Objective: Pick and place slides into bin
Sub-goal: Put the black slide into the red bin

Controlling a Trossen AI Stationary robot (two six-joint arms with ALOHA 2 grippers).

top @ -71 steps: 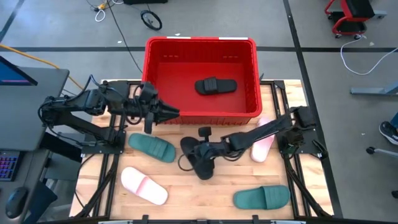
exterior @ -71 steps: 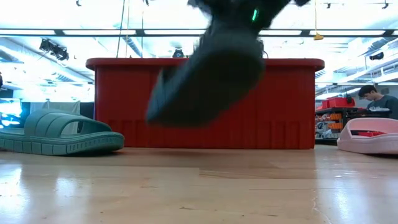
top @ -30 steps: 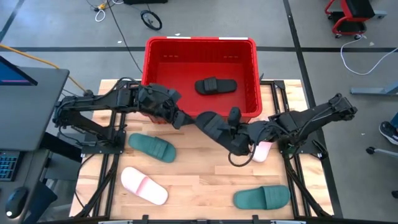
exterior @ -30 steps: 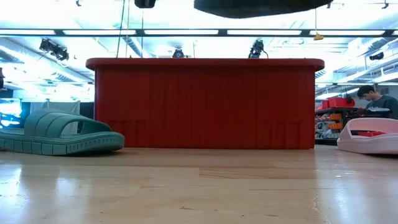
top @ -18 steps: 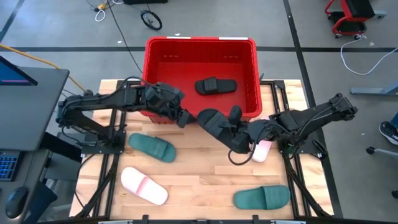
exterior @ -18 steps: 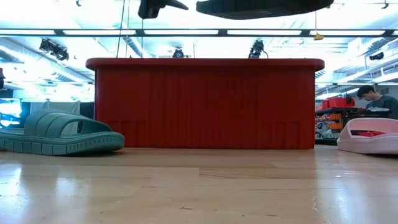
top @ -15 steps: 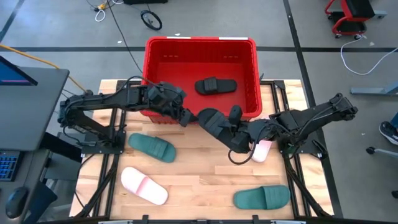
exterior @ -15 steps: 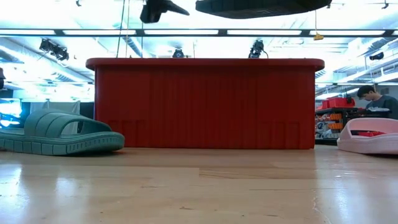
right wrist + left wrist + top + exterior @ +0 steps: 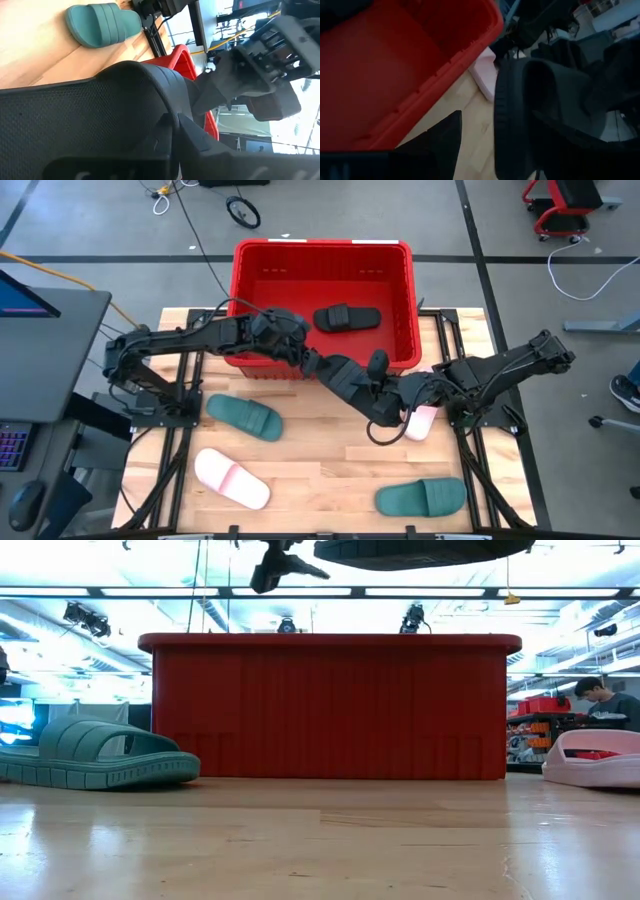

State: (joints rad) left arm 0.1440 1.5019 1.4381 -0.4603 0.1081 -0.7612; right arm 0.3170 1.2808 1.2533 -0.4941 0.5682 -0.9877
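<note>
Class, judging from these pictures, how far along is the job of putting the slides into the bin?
Done: one black slide lies in the red bin. In hand: the right gripper holds the second black slide aloft, the left gripper at its end. Left: two green and two pink.

The left gripper moves right along the bin's front wall, reaching the raised black slide's near end.

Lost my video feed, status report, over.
Right gripper holds black slide aloft before the bin. Left gripper at its tip. One black slide binned. Nothing blocking.
</note>
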